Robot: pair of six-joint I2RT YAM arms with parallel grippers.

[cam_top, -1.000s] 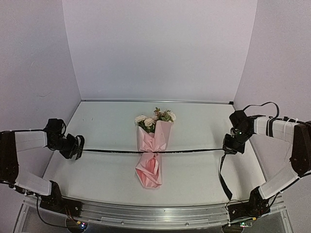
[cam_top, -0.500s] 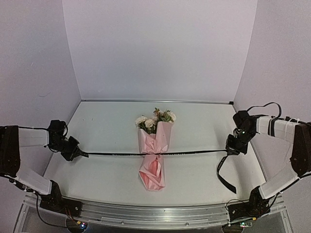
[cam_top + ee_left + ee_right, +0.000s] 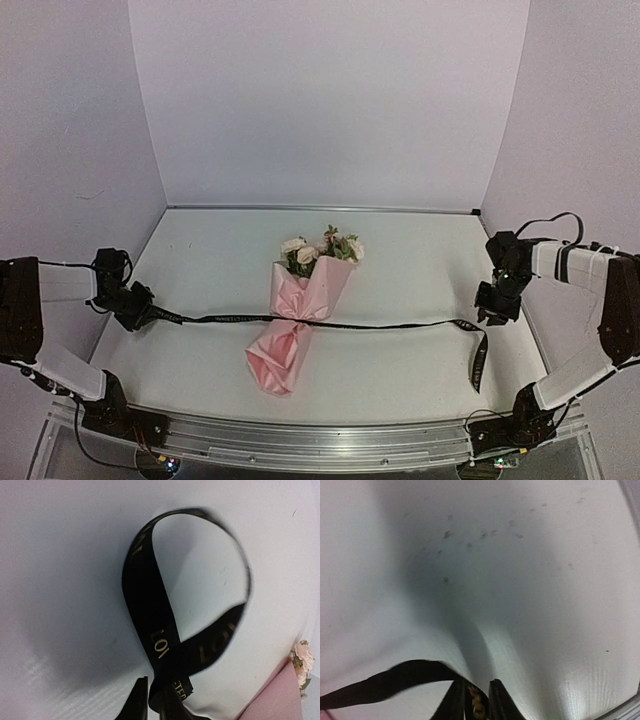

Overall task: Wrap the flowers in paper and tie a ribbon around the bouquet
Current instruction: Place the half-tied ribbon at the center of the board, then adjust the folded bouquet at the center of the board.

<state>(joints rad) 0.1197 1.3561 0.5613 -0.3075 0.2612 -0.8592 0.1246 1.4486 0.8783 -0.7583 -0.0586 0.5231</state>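
Top external, L tool (image 3: 148,315) low, R tool (image 3: 490,314) down-tilted

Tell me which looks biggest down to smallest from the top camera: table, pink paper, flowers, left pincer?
1. table
2. pink paper
3. flowers and left pincer: these look about the same size, so I won't rank those two.

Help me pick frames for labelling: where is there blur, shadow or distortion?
Top external: sharp, evenly lit, walls bowed by the lens. Left wrist: the long black ribbon with pale lettering blurs at its loop's far side. Right wrist: soft focus, a broad shadow darkening the white table.
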